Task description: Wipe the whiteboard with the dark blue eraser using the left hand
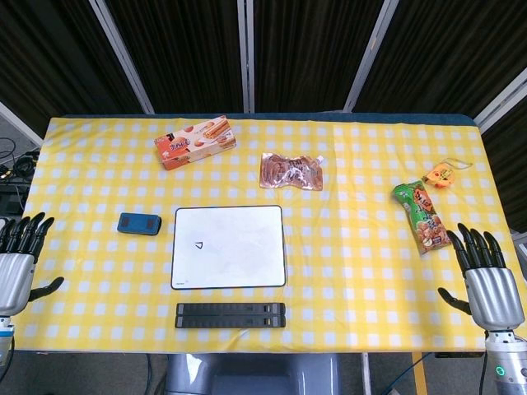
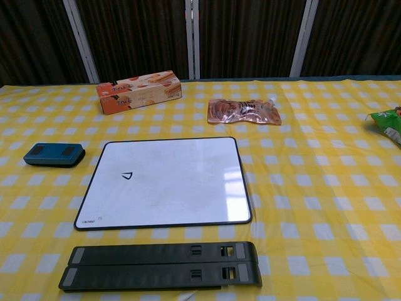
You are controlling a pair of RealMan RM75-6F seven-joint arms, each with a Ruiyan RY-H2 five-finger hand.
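Note:
The whiteboard [image 1: 229,246] [image 2: 167,180] lies flat in the middle of the yellow checked table, with a small black triangle drawn on its left part. The dark blue eraser [image 1: 138,223] [image 2: 54,154] rests on the cloth just left of the board, untouched. My left hand [image 1: 18,262] hovers at the table's left edge, fingers spread, holding nothing, well left of the eraser. At the right edge my right hand [image 1: 487,280] is likewise spread and empty. Neither hand shows in the chest view.
An orange snack box [image 1: 195,141] [image 2: 138,91] sits at the back left, a brown pouch [image 1: 291,171] [image 2: 243,111] behind the board. A green snack bag [image 1: 421,216] [image 2: 388,123] and small orange item [image 1: 442,174] lie right. Two black bars [image 1: 230,315] [image 2: 161,266] lie in front of the board.

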